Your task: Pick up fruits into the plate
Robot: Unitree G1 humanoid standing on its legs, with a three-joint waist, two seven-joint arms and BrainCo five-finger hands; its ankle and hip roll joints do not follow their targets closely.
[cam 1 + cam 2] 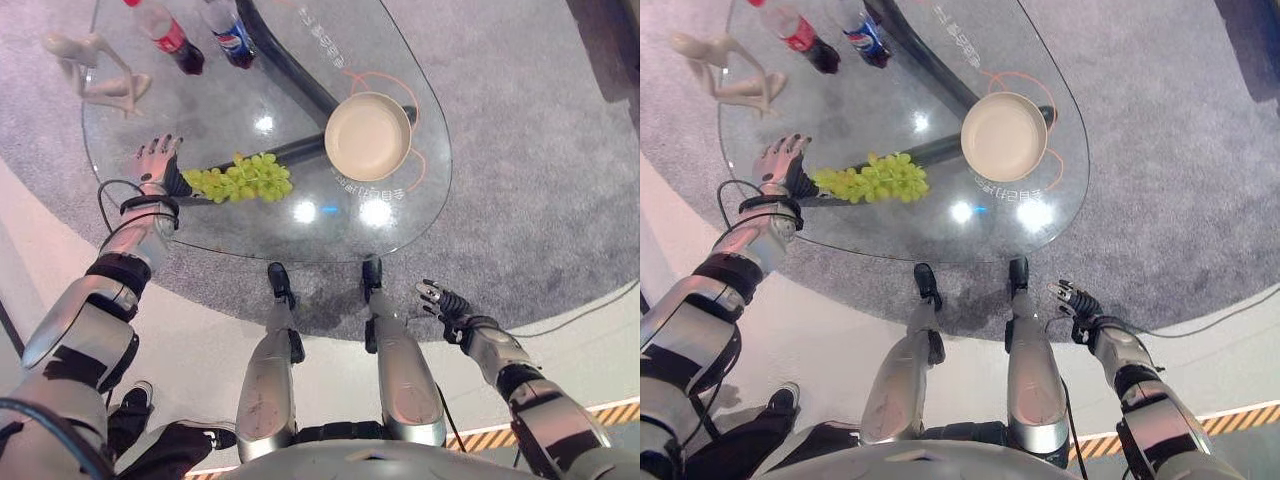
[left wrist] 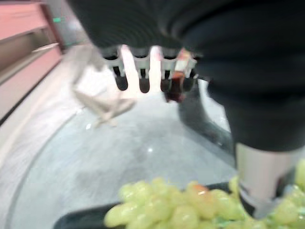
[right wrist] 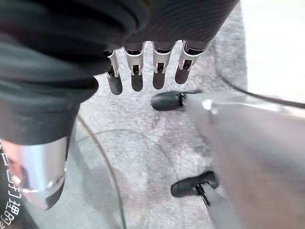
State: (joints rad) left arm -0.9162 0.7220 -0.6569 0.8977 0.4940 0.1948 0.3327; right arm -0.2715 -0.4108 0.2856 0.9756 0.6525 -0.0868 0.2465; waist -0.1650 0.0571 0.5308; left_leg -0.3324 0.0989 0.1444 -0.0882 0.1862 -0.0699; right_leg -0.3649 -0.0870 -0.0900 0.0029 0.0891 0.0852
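Glare spots on glass table [image 1: 200, 120] (blurry wrists)

The table [image 1: 200, 230] has a clear glass top, smooth and glossy, with bright ceiling lights mirrored near its lower middle edge. Under it runs a dark, smooth bar. The plate [image 1: 367, 136], right of centre, looks matt and cream-coloured, like unglazed ceramic or plastic. The grapes [image 1: 243, 178], left of centre, have smooth, slightly shiny green skins. Two bottles [image 1: 195, 35] at the upper left are glossy clear plastic. The figurine [image 1: 92, 70] at the far upper left has a pale, matt finish. The carpet [image 1: 530, 180] on the right is grey and rough-piled. The left hand [image 1: 155, 163] and the right hand [image 1: 447, 303] show brushed silver metal with dark ribbed, rubbery covers.
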